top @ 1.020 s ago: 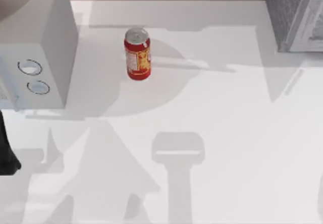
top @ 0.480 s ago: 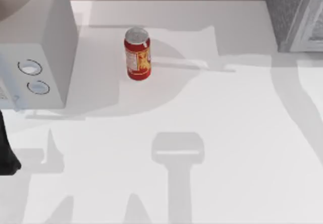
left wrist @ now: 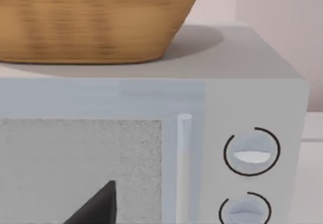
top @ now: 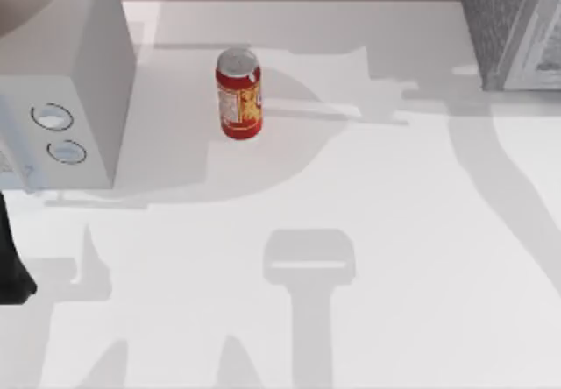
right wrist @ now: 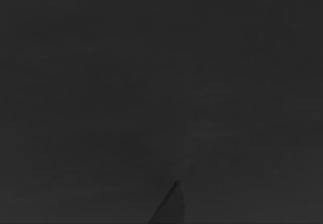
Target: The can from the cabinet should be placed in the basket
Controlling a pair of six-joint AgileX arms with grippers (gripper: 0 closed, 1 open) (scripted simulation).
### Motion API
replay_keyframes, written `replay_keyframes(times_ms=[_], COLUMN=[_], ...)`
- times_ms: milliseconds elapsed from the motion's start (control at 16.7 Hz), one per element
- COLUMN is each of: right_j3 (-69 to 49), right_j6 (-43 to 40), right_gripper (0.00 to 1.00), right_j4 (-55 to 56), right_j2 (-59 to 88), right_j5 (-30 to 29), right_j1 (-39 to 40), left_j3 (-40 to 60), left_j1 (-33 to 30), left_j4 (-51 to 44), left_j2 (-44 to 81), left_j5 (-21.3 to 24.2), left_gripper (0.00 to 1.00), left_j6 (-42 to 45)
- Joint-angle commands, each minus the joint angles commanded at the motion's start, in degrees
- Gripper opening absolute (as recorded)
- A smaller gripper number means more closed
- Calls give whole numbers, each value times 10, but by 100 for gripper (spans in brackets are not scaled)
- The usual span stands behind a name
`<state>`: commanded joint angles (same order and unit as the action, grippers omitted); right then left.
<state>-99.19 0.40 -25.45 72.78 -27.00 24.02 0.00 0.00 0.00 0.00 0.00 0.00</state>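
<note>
Red can (top: 238, 94) upright on white bench (top: 394, 231), out in the open — well apart from dark speckled cabinet (top: 491, 21) at far right corner. Wicker basket (left wrist: 96, 22) atop pale two-dial box (top: 61, 100) at left. Left arm (top: 10, 266) parked at left edge; left pincer facing the box front, apart or together: cannot tell. Right wrist view dark; right pincer's state likewise not to be told. Risks ahead, as judged: tall narrow can tipped by an off-centre approach; lift up to basket rim — high perch, so clipped rim could shove basket off.
</note>
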Motion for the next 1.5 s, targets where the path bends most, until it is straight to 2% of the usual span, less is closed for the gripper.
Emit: replay_keyframes(times_ms=[420,840,1140,1500], right_j3=[-56,-40,111,429], right_j6=[1,-1,-3,-3], right_gripper=[100,100,100,100], right_j4=[23,29,57,130], right_j2=[82,62,-47,-286], right_j5=[42,49,80,145], right_j1=[-44,-48,-75,-131], left_j3=[0,0,0,0], left_j1=[0,0,0,0], left_j4=[0,0,0,0], left_j2=[0,0,0,0], left_j5=[0,0,0,0], left_gripper=[100,100,100,100], left_j6=[0,0,0,0])
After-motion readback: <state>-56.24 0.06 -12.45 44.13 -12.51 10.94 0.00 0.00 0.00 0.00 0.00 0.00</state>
